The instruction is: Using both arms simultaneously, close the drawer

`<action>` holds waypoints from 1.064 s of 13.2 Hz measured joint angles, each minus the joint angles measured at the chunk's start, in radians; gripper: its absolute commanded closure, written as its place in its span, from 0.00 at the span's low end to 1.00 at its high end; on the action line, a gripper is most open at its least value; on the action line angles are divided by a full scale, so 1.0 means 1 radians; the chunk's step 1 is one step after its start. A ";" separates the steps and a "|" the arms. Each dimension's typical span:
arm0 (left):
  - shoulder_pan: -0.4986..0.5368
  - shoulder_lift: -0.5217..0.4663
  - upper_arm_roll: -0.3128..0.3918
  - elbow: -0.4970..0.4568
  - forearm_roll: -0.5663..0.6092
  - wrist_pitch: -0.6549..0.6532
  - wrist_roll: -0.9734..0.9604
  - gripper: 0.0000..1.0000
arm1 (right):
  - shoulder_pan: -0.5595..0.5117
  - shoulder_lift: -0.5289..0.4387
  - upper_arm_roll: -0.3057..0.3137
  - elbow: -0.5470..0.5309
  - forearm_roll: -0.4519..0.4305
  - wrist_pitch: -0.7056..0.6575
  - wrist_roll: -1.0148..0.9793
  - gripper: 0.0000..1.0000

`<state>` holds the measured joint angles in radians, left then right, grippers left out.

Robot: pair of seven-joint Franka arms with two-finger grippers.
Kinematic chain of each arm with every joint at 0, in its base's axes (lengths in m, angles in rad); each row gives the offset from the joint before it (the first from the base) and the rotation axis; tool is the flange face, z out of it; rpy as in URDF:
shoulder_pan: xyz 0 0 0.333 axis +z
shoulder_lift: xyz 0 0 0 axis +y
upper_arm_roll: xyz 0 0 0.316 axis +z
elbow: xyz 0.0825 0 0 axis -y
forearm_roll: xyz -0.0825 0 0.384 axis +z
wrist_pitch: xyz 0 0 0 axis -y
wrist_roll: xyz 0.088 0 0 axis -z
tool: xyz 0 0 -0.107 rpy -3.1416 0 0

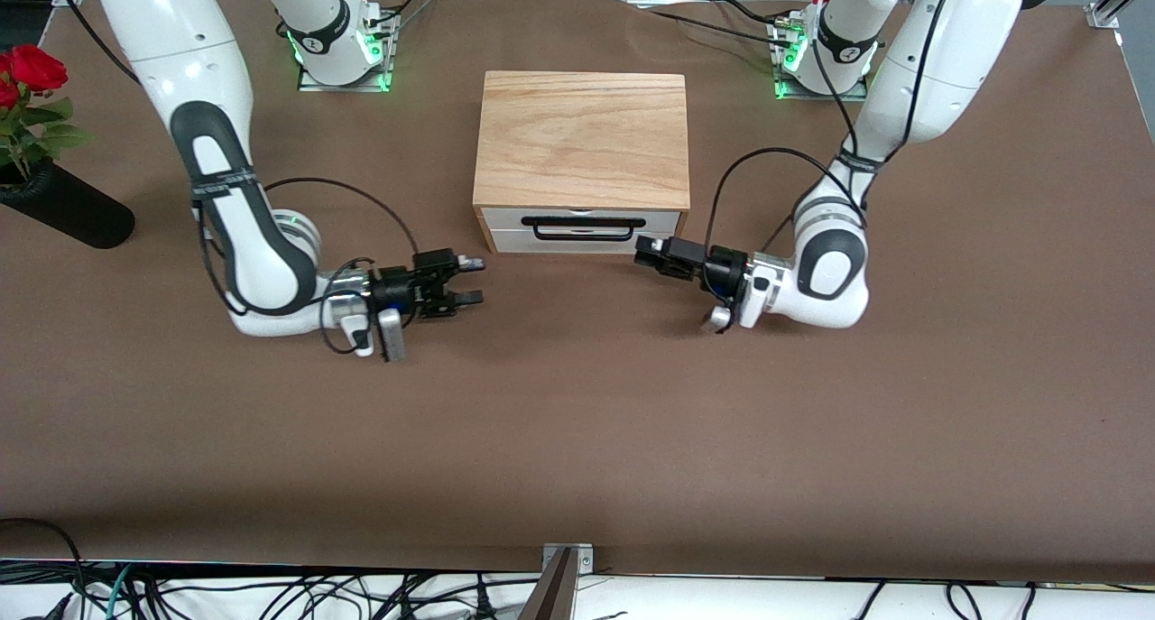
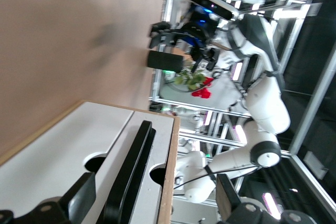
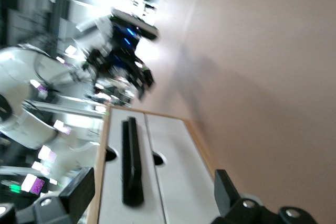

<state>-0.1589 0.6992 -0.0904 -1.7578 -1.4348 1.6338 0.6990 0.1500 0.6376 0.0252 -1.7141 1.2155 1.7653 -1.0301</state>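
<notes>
The oak-grain box stands mid-table between the arms' bases. Its drawer, with a white front and a black wire handle, sits flush with the box front above the plain white panel. My left gripper is open, well above the table in front of the drawer's corner toward the left arm's end. My right gripper is open, well above the table off the box's corner toward the right arm's end. The handle shows between the open fingers in the left wrist view and in the right wrist view.
A black vase with red roses stands at the right arm's end of the table. The brown tabletop spreads wide nearer the front camera. Cables hang along the table's front edge.
</notes>
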 measured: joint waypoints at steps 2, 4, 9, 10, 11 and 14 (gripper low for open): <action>0.003 -0.006 0.033 0.099 0.160 0.000 -0.101 0.00 | -0.002 -0.090 -0.043 0.014 -0.240 0.019 0.024 0.00; 0.004 -0.011 0.049 0.187 0.321 0.000 -0.203 0.00 | -0.002 -0.203 -0.082 0.014 -0.473 0.040 0.042 0.00; 0.004 -0.027 0.051 0.365 0.756 0.002 -0.468 0.00 | -0.001 -0.496 -0.121 0.011 -0.972 0.012 0.239 0.00; 0.004 -0.046 0.051 0.389 0.842 0.002 -0.523 0.00 | 0.000 -0.551 -0.121 0.009 -1.035 -0.015 0.312 0.00; 0.003 -0.071 0.050 0.403 0.923 0.001 -0.562 0.00 | 0.001 -0.599 -0.121 0.007 -1.085 -0.040 0.388 0.00; -0.001 -0.167 0.050 0.414 1.146 0.000 -0.614 0.00 | 0.002 -0.708 -0.121 0.000 -1.178 -0.064 0.566 0.00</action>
<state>-0.1600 0.5322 -0.0403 -1.3433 -0.2891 1.6337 0.0849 0.1515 -0.0701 -0.0961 -1.7145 0.0379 1.7016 -0.4638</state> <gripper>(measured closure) 0.000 0.000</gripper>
